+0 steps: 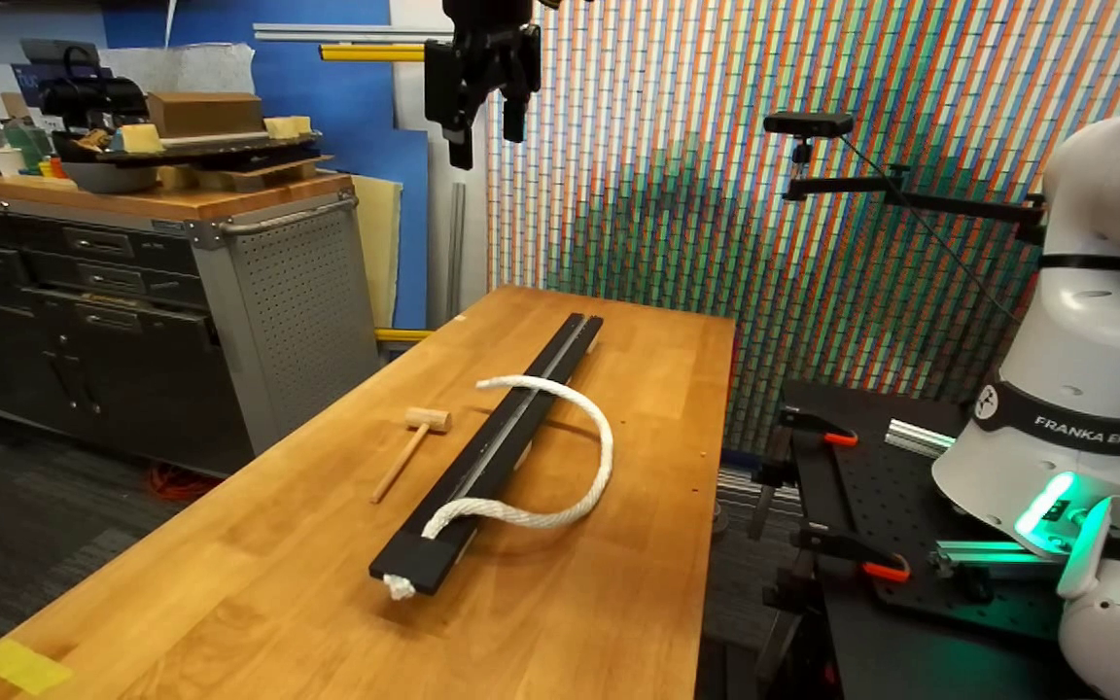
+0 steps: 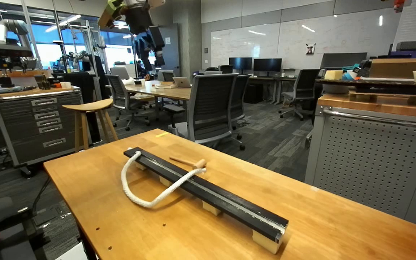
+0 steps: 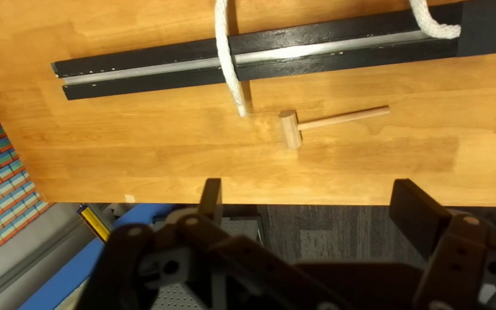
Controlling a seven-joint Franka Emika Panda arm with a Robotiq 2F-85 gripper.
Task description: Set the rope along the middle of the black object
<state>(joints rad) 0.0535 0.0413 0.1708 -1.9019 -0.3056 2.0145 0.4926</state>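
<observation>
The black object (image 1: 468, 462) is a long flat bar with a pale groove along its middle; it also shows in an exterior view (image 2: 229, 205) and the wrist view (image 3: 317, 51). The white rope (image 1: 607, 447) enters the groove beside a black band at one bar end, where a frayed tuft sticks out. From there it loops out over the table and crosses the bar near mid-length (image 3: 225, 51). Its free end lies past the bar on the mallet side (image 2: 201, 170). My gripper (image 1: 488, 138) is open and empty, high above the table; its fingers are wide apart in the wrist view (image 3: 307, 189).
A small wooden mallet (image 3: 291, 129) lies beside the bar on the wooden table (image 1: 618, 603). Pale blocks (image 2: 211, 208) hold the bar off the tabletop. A grey cabinet (image 1: 293, 311) stands past the table edge. A camera on a bracket (image 1: 808, 124) is near the robot base.
</observation>
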